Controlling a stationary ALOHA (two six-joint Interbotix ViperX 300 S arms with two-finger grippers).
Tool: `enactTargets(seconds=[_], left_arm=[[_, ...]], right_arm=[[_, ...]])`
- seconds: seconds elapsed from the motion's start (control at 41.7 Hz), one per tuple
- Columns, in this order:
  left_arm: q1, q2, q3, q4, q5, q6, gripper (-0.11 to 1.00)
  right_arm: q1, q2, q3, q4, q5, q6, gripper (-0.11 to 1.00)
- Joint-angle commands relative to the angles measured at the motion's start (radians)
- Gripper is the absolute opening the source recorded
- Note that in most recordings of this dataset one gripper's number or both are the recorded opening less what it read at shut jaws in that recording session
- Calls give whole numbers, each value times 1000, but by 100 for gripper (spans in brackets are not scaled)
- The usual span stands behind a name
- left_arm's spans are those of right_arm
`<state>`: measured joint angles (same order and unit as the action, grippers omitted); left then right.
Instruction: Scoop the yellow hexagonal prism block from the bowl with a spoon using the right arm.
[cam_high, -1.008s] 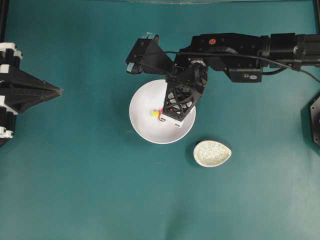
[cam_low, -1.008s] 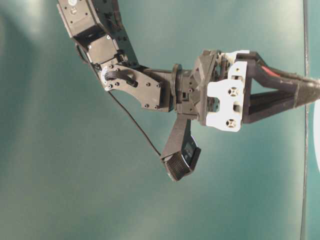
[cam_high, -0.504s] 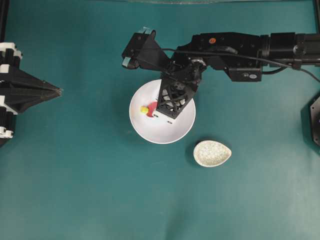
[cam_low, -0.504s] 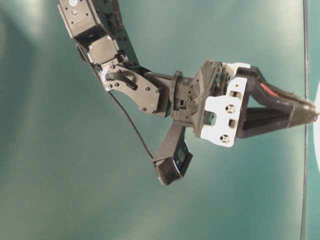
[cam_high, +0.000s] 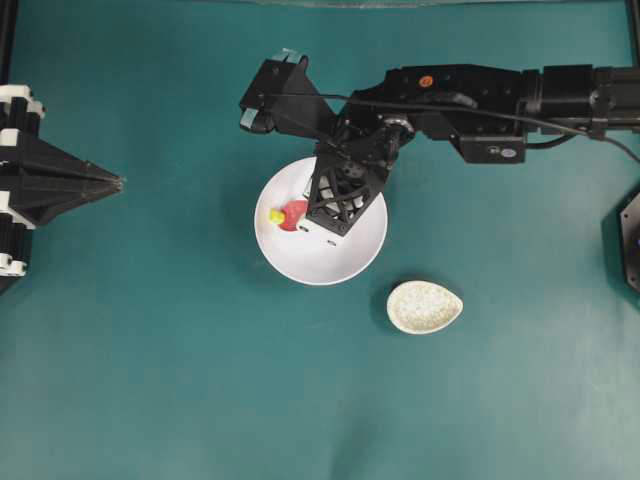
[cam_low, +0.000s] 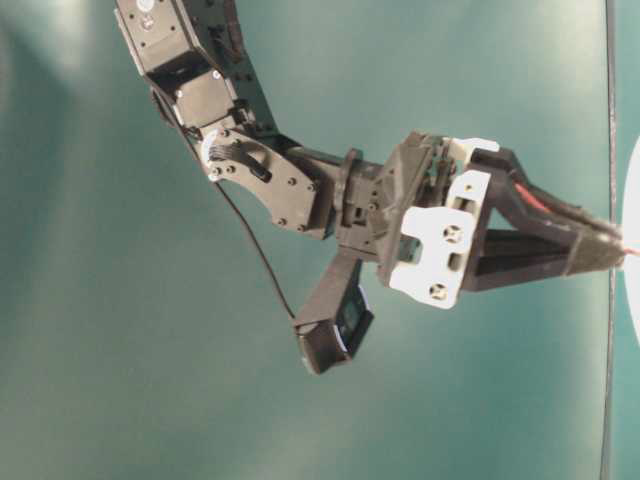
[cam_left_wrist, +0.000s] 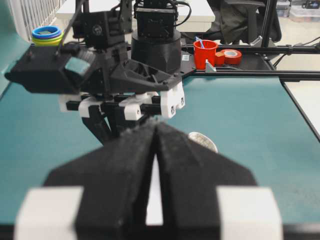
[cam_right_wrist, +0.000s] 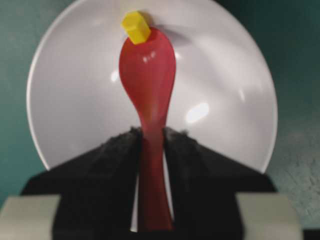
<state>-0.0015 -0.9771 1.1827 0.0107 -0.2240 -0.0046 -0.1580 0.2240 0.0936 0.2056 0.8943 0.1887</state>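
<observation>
While your right arm (cam_high: 470, 95) reaches over the teal worktop (cam_high: 180, 380), white bowl (cam_high: 300, 262) under it, right jaws clamped on the red spoon (cam_right_wrist: 148, 85), yellow block (cam_right_wrist: 135, 26) at its tip, left jaws pressed together, empty.

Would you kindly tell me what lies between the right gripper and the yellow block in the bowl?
The red spoon: its handle is clamped in the right gripper, its head reaches the yellow block inside the white bowl, shown clearest in the right wrist view.
</observation>
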Motion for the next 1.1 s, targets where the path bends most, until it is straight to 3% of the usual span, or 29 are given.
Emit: enactTargets(seconds=[0.0,0.696,1.08], left_arm=[[0,5,-23,0,-5,2,0],[0,8,-23,2,-5,2,0],[-2,8,-23,0,-5,0,0]], right_arm=[[0,-46,-23,2,-21,0,23],[0,-124,9,0,-87,0,23],[0,-244,184,5,-308,3,23]])
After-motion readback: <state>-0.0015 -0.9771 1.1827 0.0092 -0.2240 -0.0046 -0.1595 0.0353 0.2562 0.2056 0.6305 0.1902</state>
